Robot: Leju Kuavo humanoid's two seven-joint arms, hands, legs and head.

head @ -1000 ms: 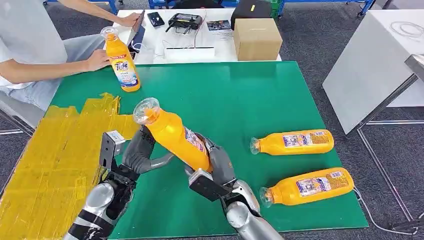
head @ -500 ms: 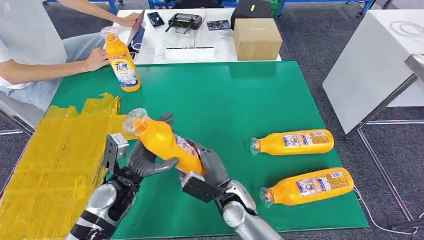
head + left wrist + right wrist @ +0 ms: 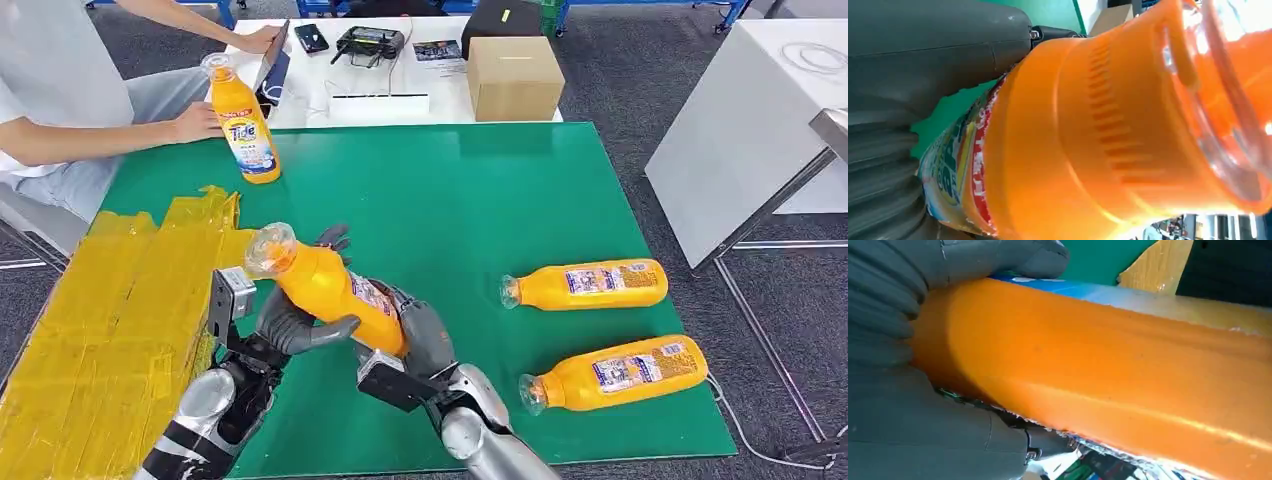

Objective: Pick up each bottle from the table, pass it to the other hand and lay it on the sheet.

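Observation:
An orange bottle (image 3: 325,285) with a clear cap hangs tilted over the green mat (image 3: 470,200), cap toward the yellow sheet (image 3: 110,310). My right hand (image 3: 420,335) grips its lower, labelled part. My left hand (image 3: 292,322) wraps its upper part, thumb in front and fingers behind. In the left wrist view the bottle (image 3: 1108,130) lies against my left hand (image 3: 923,75). In the right wrist view my right hand (image 3: 898,315) clasps the orange body (image 3: 1108,375). Two more bottles (image 3: 585,284) (image 3: 615,372) lie on the mat at the right. Another bottle (image 3: 243,120) stands upright at the far left.
A person sits at the far left with a hand (image 3: 195,120) beside the upright bottle. Behind the mat a white table holds a cardboard box (image 3: 513,78), a controller (image 3: 370,42) and a phone. A grey table (image 3: 745,130) stands at the right.
The held bottle has moved left and down toward my left hand, whose thumb and fingers have come around its upper part. In the last half second little has moved.

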